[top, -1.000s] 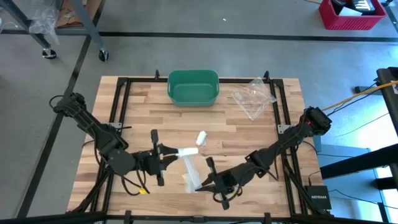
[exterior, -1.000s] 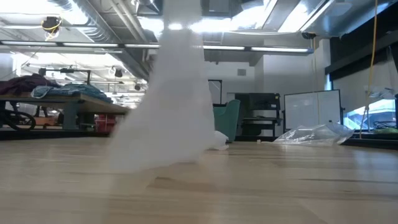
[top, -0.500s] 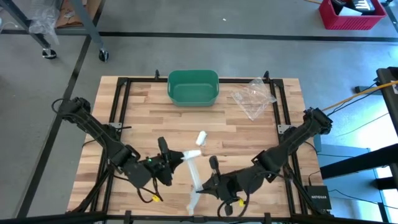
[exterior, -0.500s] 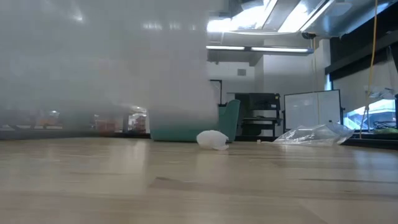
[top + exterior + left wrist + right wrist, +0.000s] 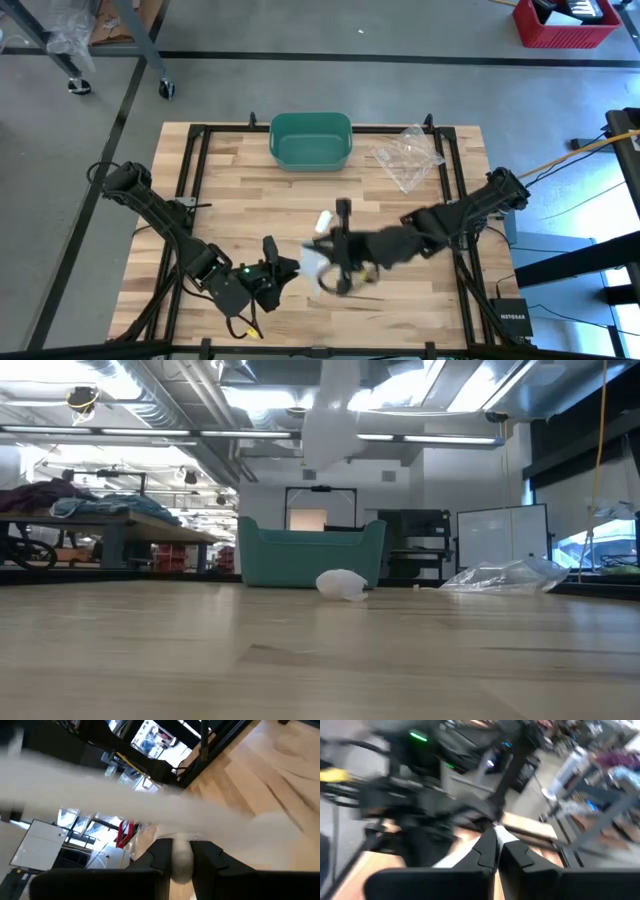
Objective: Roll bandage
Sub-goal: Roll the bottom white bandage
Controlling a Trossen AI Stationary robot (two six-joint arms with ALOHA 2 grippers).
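Observation:
The white bandage [image 5: 312,268] runs as a strip through the air between my two grippers, above the table's near middle. My left gripper [image 5: 282,272] is shut on its rolled end [image 5: 181,862]. My right gripper [image 5: 328,252] is raised above the table and shut on the strip's other end [image 5: 496,836]. In the low view only a hanging piece of the strip [image 5: 335,410] shows, at the top. A small white wad [image 5: 323,220] lies on the table just beyond the grippers. My left gripper pinches the bandage's rolled end [image 5: 181,865] between its two fingers [image 5: 161,854]. The fingers come nearly level from the table's left. The roll is clear of the table, and the strip [image 5: 150,805] leads away from it. My right gripper pinches the thin strip end [image 5: 495,839] between its shut fingers [image 5: 485,851], coming nearly level from the table's right. The end is lifted clear of the table.
A green bin [image 5: 311,140] stands at the far middle of the table and a clear plastic bag [image 5: 408,156] lies at the far right. The black frame rails [image 5: 190,170] run along the table's left and right sides.
My right gripper has risen and gone toward the far edge with the strip's end, lifting the bandage's lower part off the table. My left gripper has sunk a little toward the near edge and rolled about its axis, still shut on the rolled end.

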